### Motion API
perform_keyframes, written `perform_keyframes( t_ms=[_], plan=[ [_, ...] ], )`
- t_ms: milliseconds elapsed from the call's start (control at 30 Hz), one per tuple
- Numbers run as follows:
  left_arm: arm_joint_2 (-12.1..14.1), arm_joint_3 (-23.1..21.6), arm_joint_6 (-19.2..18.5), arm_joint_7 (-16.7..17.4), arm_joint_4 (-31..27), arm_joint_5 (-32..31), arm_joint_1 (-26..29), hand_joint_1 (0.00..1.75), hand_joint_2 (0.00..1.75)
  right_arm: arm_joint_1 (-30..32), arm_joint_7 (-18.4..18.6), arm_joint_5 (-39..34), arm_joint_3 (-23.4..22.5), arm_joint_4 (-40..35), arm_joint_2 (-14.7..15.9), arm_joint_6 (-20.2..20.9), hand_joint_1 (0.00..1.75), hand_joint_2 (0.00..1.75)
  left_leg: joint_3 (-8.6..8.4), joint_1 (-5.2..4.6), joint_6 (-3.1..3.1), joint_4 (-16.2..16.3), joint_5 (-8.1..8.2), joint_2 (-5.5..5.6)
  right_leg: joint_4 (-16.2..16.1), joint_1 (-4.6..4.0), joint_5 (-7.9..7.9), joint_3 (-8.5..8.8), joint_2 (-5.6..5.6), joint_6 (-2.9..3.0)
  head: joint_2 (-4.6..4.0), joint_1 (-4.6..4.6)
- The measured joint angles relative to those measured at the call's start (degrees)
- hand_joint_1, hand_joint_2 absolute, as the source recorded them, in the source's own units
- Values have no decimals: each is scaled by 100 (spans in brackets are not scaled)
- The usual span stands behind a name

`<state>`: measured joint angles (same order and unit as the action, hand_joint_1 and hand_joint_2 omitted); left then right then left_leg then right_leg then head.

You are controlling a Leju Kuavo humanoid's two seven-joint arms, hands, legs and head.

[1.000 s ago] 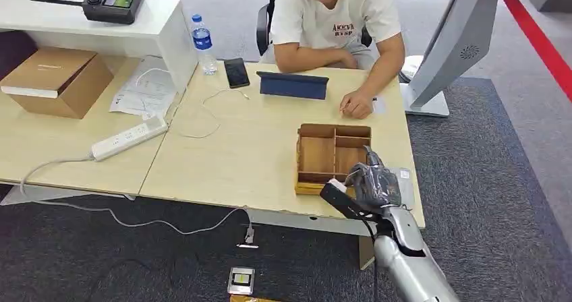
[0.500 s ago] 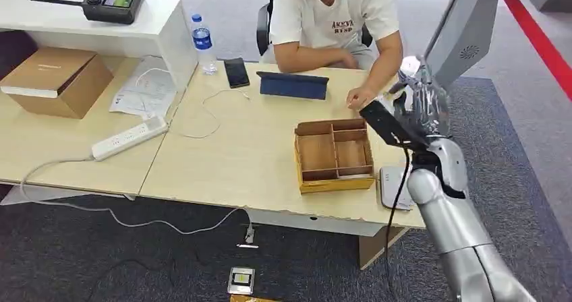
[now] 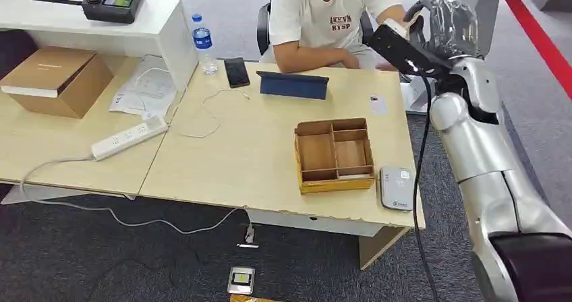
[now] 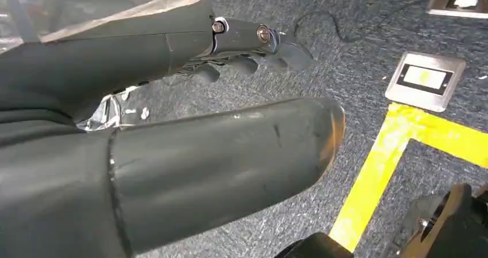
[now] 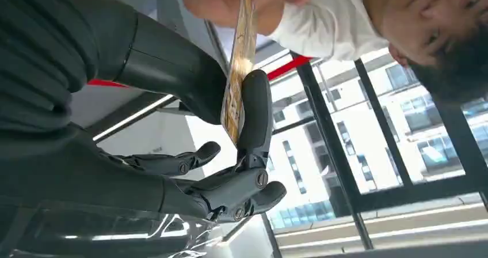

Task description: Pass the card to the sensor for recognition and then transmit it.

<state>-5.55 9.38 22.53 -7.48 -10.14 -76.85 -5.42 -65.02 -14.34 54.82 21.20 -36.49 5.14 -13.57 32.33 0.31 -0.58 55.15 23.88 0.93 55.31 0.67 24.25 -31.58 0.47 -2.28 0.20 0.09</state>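
One card [image 5: 240,68] sits pinched in the right hand [image 3: 450,20], which has gone up from the sensor [image 3: 396,187] toward the person [image 3: 330,19] at one o'clock, so the handover looks near.

Head camera's up high, looking forward and down across the desk [image 3: 256,147]. Left wrist camera hangs close over grey carpet [image 4: 357,56]; right wrist camera, raised, looks out toward the windows [image 5: 374,171].
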Motion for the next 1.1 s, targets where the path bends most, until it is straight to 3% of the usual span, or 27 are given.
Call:
perform_keyframes(
  t_ms=[167,300,467,500,533,633,667,1100],
  plan=[
    [39,-66,0,-35,0,-15,0,0,0,-276,79,61,101,610,-131,168,175,175,6,1,-1,0,1,1,0,3,1,-4,0,0,-2,-2],
    [57,-136,-2,-37,0,-13,-1,0,0,-474,429,195,193,993,-267,610,175,175,4,2,-1,0,1,-1,0,2,1,-5,0,0,0,0],
    [79,-151,-17,9,0,50,-2,0,0,-596,608,234,245,1299,-468,770,175,175,4,2,-1,0,1,0,0,1,1,-5,0,0,-2,0],
    [83,-151,-20,13,0,57,-1,0,0,-611,614,245,254,1351,-501,776,150,175,3,2,-1,0,1,-1,0,1,1,-5,0,0,0,-2],
    [85,-153,-22,18,0,72,-1,0,0,-619,614,245,262,1363,-516,776,5,175,3,2,-1,0,1,-1,0,1,1,-5,0,0,-2,0],
    [88,-151,-26,20,0,107,-1,0,0,-645,638,260,306,1465,-610,759,0,175,3,2,-1,0,1,-2,0,1,1,-5,0,0,-2,0],
    [88,-151,-26,20,0,109,-1,0,0,-653,647,260,321,1492,-625,756,0,0,3,3,-1,0,1,-2,0,1,1,-5,0,0,-2,0],
    [136,-151,-24,39,0,166,0,0,0,-742,562,173,372,1739,-752,395,0,0,3,2,-1,1,1,-2,0,2,1,-5,0,0,-2,0]
  ],
)
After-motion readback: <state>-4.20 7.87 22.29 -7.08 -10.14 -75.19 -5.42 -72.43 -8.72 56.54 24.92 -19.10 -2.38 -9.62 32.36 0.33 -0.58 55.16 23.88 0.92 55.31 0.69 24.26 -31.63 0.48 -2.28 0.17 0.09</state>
